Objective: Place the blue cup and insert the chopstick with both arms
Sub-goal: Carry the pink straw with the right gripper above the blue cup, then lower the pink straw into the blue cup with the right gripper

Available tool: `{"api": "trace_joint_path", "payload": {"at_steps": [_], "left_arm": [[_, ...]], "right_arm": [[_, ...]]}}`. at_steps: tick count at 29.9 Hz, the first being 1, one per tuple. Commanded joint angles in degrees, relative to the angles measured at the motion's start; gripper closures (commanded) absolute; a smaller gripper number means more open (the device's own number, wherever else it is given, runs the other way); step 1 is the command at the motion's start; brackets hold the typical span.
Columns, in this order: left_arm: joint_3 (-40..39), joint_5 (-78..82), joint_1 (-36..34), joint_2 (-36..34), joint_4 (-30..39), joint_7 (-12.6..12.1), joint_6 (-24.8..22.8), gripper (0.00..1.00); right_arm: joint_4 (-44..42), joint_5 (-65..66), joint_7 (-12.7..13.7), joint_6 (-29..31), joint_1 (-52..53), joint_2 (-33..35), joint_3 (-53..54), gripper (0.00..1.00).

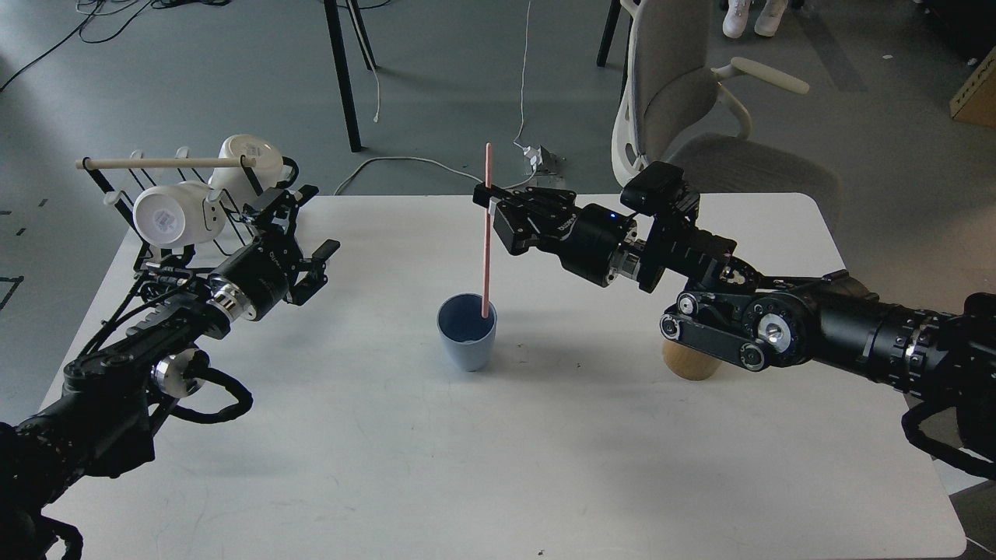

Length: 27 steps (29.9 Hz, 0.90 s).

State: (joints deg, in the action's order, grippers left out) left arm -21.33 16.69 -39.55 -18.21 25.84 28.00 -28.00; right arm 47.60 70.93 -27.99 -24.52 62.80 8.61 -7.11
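Note:
The blue cup (466,333) stands upright in the middle of the white table (498,467). My right gripper (489,204) is shut on the pink chopstick (487,233) and holds it upright over the cup. The chopstick's lower tip is near the cup's right rim, just inside the opening. My left gripper (299,225) is open and empty, to the left of the cup and near the rack.
A black rack (187,202) with a pale wooden rod and two white mugs (167,216) stands at the table's back left corner. A tan bamboo holder (689,362) is mostly hidden behind my right arm. A grey chair (685,101) stands behind the table.

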Motion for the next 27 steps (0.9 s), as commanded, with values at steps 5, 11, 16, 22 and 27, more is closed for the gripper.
{"api": "trace_joint_path", "payload": {"at_steps": [5,11,16,22,27], "left_arm": [[-0.2,0.01,0.0,-0.08,0.0,0.0,0.0,0.06],[-0.2,0.01,0.0,-0.08,0.09,0.0,0.0,0.06],[-0.2,0.01,-0.09,-0.08,0.09,0.0,0.0,0.06],[-0.2,0.01,-0.27,0.01,0.27,0.0,0.0,0.06],[-0.9,0.01,-1.58,-0.51,0.27,0.0,0.0,0.06]], "right_arm": [[-2.86,-0.09,-0.01,0.0,-0.57,-2.81,-1.5,0.96],[-2.95,-0.17,-0.01,-0.17,-1.36,-3.43,-1.51,0.78],[-2.51,-0.52,-0.01,-0.09,-1.36,-3.43,-1.24,0.52],[-1.9,-1.4,-0.01,-0.35,-1.28,-3.43,0.16,0.25],[-1.63,-7.45,-0.01,-0.17,-1.54,-2.47,11.03,0.06]]}}
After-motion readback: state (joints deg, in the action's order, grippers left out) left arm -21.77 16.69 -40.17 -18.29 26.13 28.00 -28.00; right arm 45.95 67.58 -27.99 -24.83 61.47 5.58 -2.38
